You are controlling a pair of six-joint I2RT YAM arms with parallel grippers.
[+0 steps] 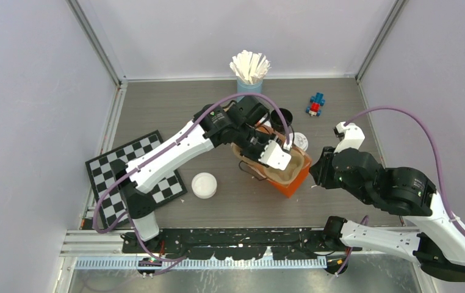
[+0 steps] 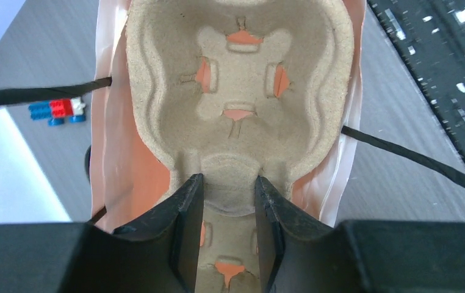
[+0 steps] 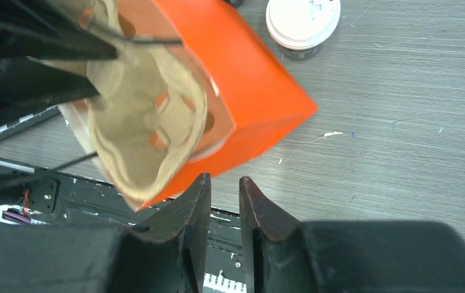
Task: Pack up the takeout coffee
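Takeout coffee cup [image 1: 300, 141], white lid on, stands on the table [image 1: 175, 110] just beyond the far right side of the orange bag [image 1: 291, 182], outside it. What looks like a second lidded cup [image 1: 204, 185] stands well to the left of the bag, near the checkerboard [image 1: 135, 177]. A dark round rim beside the left arm may be a third cup, but it is too hidden to tell.

By these views the task is in its early part. The pulp carrier [image 2: 315, 91] sits in the mouth of the bag with its cup wells empty, so no coffee is packed yet. Seating the carrier and loading the cups appear to be what is left.

The left arm reaches from the near left diagonally across the table, wrist bent down over the bag. The left gripper [image 2: 228, 180] has its fingers clamped on the raised middle ridge of the carrier, one finger on each side.

The right arm lies low at the right, elbow folded, and points left at the bag's near right corner. The right gripper [image 3: 221, 178] has its fingers a little apart with nothing between them, just beside the bag's rim.
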